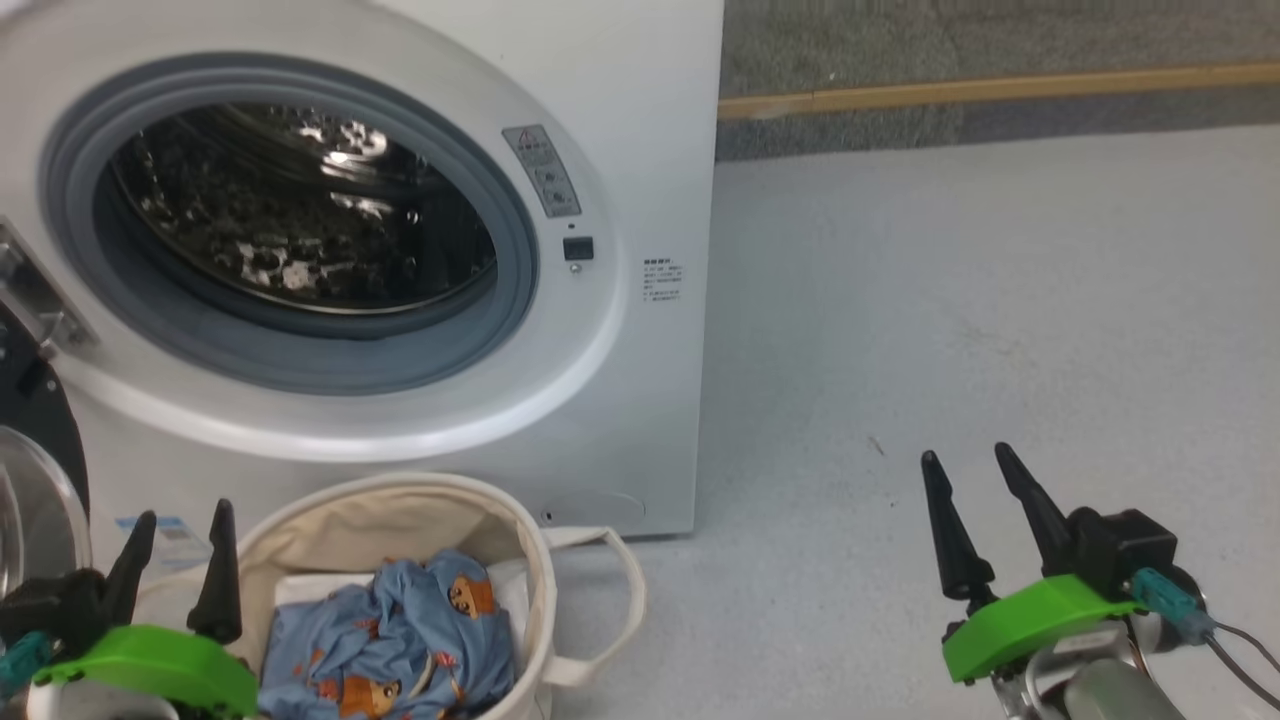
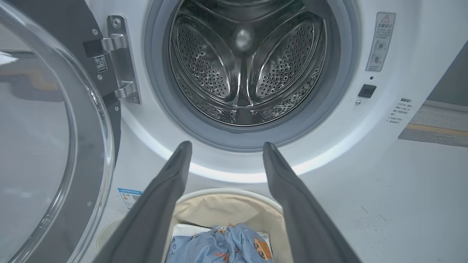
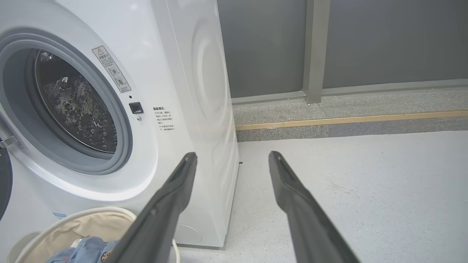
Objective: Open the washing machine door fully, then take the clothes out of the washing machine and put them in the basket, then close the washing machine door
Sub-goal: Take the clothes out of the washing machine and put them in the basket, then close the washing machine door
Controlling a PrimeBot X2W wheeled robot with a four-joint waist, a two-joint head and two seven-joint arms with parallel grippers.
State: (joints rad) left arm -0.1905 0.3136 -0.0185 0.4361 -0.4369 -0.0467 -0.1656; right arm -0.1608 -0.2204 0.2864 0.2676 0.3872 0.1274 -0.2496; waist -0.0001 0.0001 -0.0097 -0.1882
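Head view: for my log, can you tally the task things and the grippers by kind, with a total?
Washing machine: 1
Washing machine door, open: 1
Basket: 1
Blue printed clothes, in the basket: 1
Left gripper and right gripper, both open: 2
Total: 6

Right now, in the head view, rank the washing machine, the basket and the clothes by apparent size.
1. washing machine
2. basket, though nearer the camera
3. clothes, lying inside the basket
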